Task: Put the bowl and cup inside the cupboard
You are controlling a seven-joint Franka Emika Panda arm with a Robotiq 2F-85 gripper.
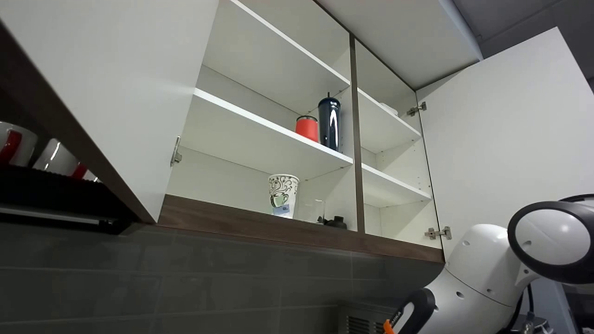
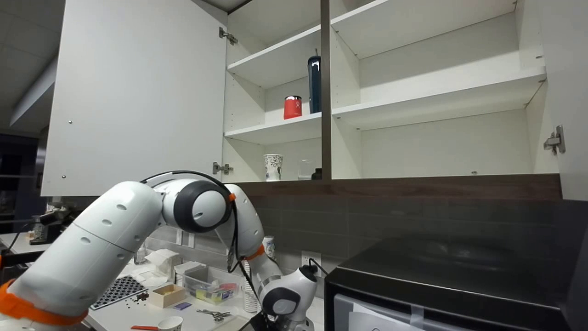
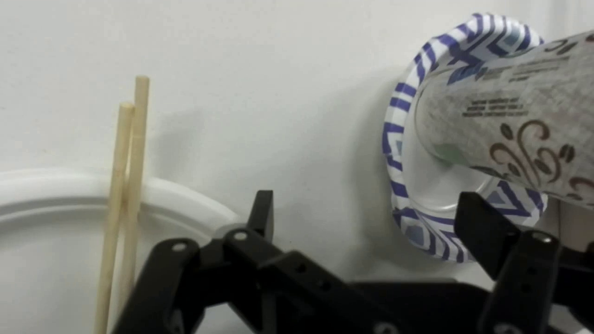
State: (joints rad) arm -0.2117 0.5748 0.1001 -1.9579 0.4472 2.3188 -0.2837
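Note:
The white cupboard (image 1: 241, 132) hangs with its doors open in both exterior views, here too (image 2: 441, 103). A white paper bowl with a blue-purple patterned rim (image 3: 400, 153) sits on a white surface in the wrist view. A tall printed paper cup (image 3: 524, 116) has its lower end inside the bowl. No squat handled mug with a dark print is in view. My gripper (image 3: 366, 197) is open and empty. Its right finger overlaps the bowl's near rim in the picture; I cannot tell whether they touch. In the exterior views the fingers are hidden or cut off.
A white plate (image 3: 51, 260) with two wooden sticks (image 3: 125, 185) lies left of the gripper. Cupboard shelves hold a red tumbler (image 1: 306, 129), a dark bottle (image 1: 329, 123) and a tapered printed cup (image 1: 283, 195). A black appliance (image 2: 441, 285) stands beside the arm.

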